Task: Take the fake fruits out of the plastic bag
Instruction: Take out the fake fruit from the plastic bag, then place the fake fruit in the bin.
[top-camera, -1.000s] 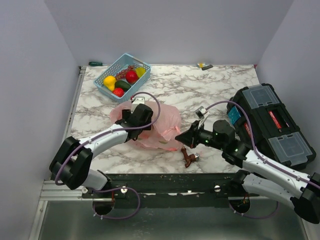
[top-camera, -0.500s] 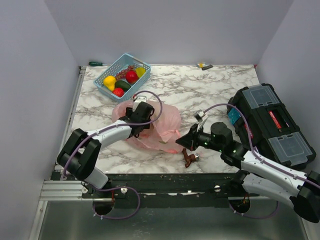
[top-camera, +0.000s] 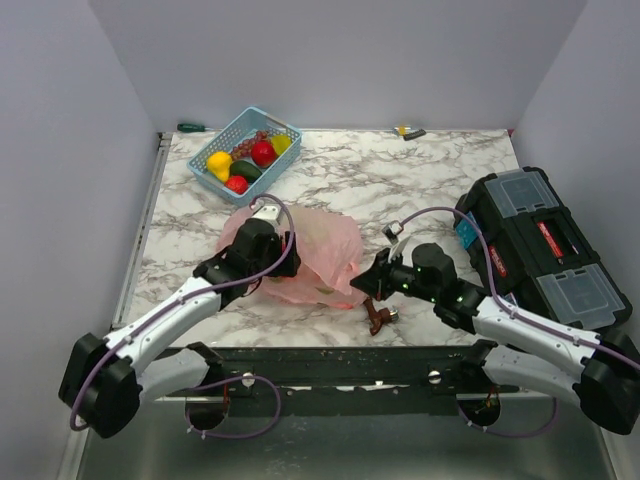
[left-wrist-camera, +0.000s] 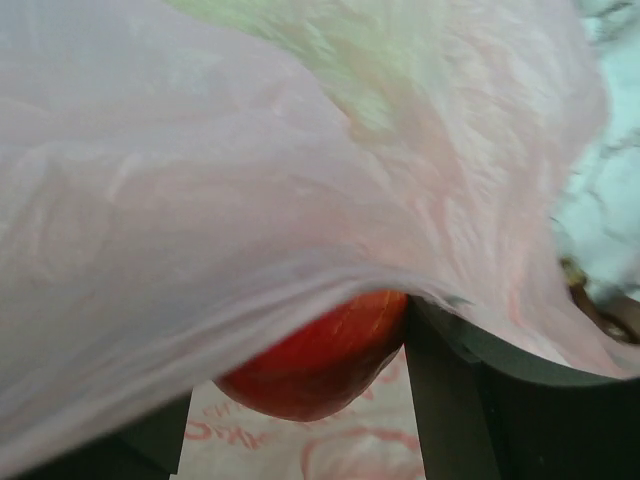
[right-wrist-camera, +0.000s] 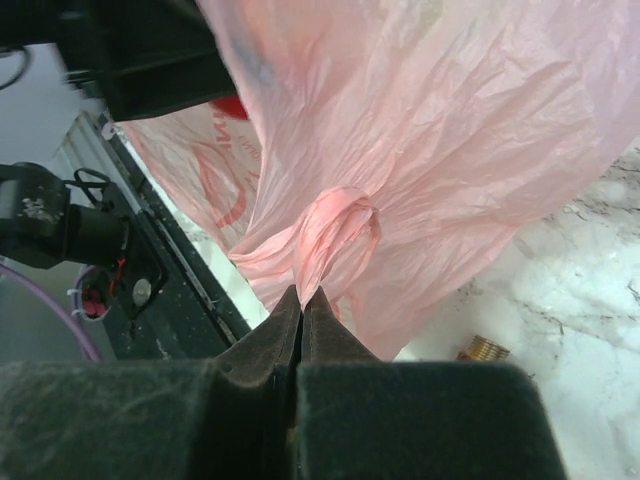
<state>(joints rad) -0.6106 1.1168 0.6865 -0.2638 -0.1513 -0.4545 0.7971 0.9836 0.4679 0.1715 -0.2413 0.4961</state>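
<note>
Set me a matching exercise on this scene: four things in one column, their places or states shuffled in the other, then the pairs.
1. red fake fruit
2. right gripper
3. light blue basket
4. black toolbox

a. far left of the table, with fruits in it
b. right side of the table
c. between the left gripper's fingers, under the plastic bag's film
d. shut on the bag's handle

1-c, 2-d, 3-a, 4-b

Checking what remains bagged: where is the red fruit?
In the left wrist view, the red fruit sits low-centre between the left tool's fingers, under the pink bag.
</note>
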